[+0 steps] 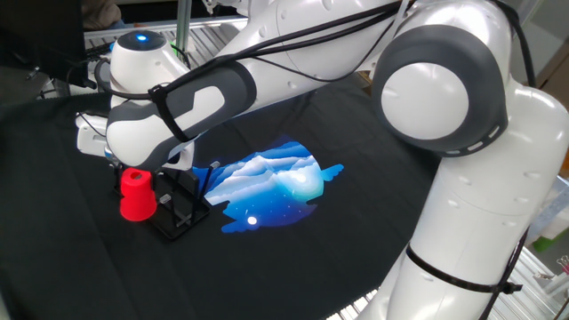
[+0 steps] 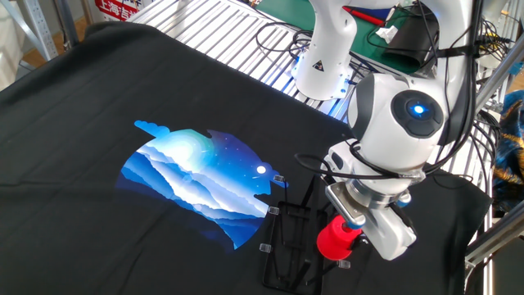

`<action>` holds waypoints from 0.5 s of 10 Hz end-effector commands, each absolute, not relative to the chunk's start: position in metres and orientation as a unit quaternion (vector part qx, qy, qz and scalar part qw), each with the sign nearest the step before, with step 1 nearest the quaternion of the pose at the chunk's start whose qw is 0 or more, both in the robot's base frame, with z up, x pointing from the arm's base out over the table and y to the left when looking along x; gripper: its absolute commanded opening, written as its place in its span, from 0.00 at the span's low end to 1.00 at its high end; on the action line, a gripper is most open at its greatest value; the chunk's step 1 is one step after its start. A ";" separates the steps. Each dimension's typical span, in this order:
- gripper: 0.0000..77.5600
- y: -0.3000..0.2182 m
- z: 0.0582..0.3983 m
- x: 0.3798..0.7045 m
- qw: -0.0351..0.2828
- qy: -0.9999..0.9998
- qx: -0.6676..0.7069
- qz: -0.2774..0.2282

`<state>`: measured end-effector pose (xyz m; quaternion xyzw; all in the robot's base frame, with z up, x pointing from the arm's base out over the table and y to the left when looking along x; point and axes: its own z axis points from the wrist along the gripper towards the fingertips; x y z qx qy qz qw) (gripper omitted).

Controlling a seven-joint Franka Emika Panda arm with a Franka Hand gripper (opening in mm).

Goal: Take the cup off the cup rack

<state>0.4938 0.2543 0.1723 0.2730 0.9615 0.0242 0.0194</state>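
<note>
The red cup (image 1: 136,197) is upside down, its narrow base upward, just left of the black wire cup rack (image 1: 182,210). In the other fixed view the cup (image 2: 335,239) sits at the rack's (image 2: 288,239) right side. My gripper (image 1: 133,174) comes down from above and is open around the cup's narrow base; it also shows in the other fixed view (image 2: 350,226). The wrist hides most of the fingers. I cannot tell whether the cup's rim touches the cloth.
A black cloth (image 2: 98,106) with a blue printed picture (image 2: 196,176) covers the table. A metal grid stands at the far edge. My large white arm (image 1: 462,178) fills the right side.
</note>
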 end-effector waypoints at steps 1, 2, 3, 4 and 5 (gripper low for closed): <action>0.01 0.255 0.173 0.493 0.017 0.963 0.269 0.021; 0.01 0.255 0.173 0.493 0.017 0.963 0.269 0.021; 0.01 0.255 0.173 0.493 0.017 0.963 0.269 0.021; 0.01 0.249 0.227 0.486 0.007 0.961 0.278 0.003; 0.01 0.249 0.233 0.486 0.006 0.961 0.278 0.002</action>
